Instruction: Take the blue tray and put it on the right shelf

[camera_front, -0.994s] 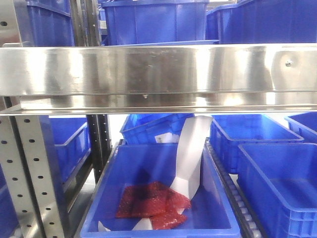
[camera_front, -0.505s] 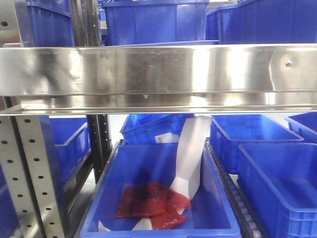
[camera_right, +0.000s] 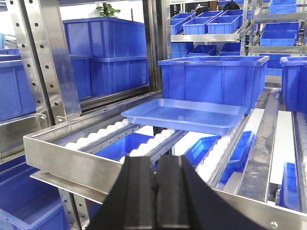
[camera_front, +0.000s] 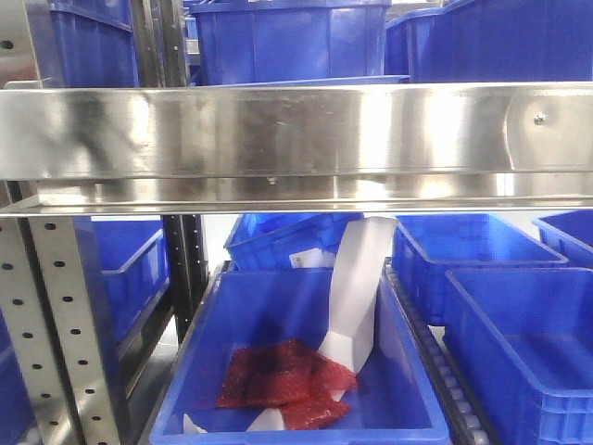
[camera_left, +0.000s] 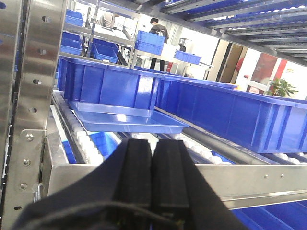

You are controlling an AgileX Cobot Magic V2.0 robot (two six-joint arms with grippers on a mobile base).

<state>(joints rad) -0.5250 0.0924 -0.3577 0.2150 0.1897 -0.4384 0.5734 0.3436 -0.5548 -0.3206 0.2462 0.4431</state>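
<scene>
- Presently, the shallow light-blue plastic tray (camera_right: 184, 116) is seen resting on white rollers (camera_right: 103, 132) of a stainless steel rack shelf (camera_left: 249, 179), just in front of a deep darker-blue plastic bin (camera_right: 211, 79); in the left wrist view the same tray (camera_left: 125, 118) lies beyond the steel front lip.
- The left claw (camera_left: 151, 165) is shown fully closed, pads pressed together, with nothing held; the right claw (camera_right: 156, 184) is likewise closed and empty. Both are kept well apart from the tray.
- A grasp could be missed if the claws are not opened before the thin flared rim is reached; closed pads would only push the tray.
- Because rollers carry the tray, it is judged likely to slide back toward the bin when nudged.
- The broad steel lip, seen across the front view (camera_front: 296, 130), could be struck by an arm during the reach.
- A one-sided grip on the rim could let the wide tray tilt or slip.
</scene>
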